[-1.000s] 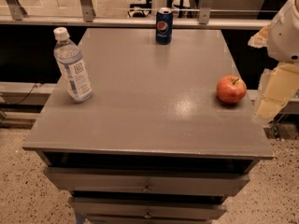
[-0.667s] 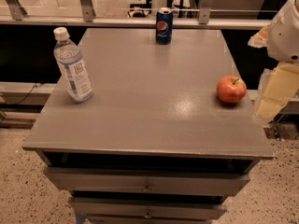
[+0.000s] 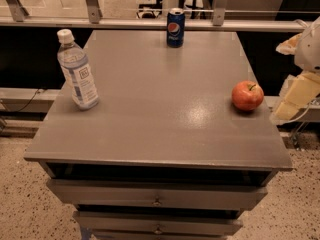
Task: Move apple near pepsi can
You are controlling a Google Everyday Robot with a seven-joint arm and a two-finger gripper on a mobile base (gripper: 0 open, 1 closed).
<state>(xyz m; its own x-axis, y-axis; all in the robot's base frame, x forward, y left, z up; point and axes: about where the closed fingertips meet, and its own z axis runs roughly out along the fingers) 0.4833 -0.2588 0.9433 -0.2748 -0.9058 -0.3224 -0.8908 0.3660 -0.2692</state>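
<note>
The red apple [image 3: 247, 95] with yellowish patches and a short stem sits near the right edge of the grey table [image 3: 160, 114]. The dark blue pepsi can [image 3: 175, 27] stands upright at the table's far edge, near the middle, well apart from the apple. My gripper [image 3: 296, 96] is a pale, cream-coloured shape at the right edge of the view, just off the table's right side and a short way right of the apple. It touches nothing.
A clear plastic water bottle [image 3: 78, 76] with a white cap stands on the left part of the table. A rail [image 3: 150, 23] runs behind the table. Drawers [image 3: 157, 196] sit under the tabletop. Speckled floor lies around.
</note>
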